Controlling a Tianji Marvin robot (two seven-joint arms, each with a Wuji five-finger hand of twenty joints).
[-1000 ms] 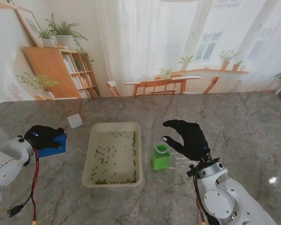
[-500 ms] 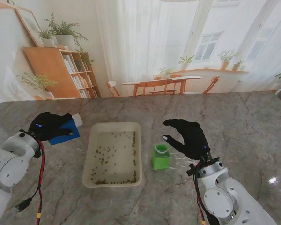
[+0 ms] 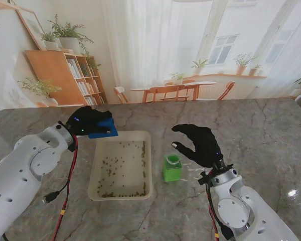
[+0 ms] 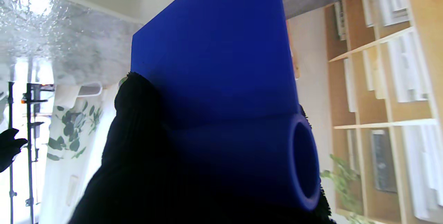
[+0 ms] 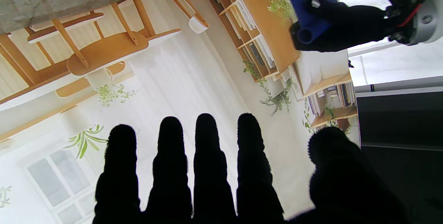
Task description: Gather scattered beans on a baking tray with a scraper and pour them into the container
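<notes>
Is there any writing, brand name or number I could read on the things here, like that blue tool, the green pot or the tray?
No readable text anywhere in these views.
Blue scraper in the left hand: plain, no marking.
Green container: no label visible.
Baking tray: plain.
Books on the backdrop shelf: spines too small and blurred to read.
Right hand: plain black glove.

Left robot hand with scraper, now seemingly over tray
</notes>
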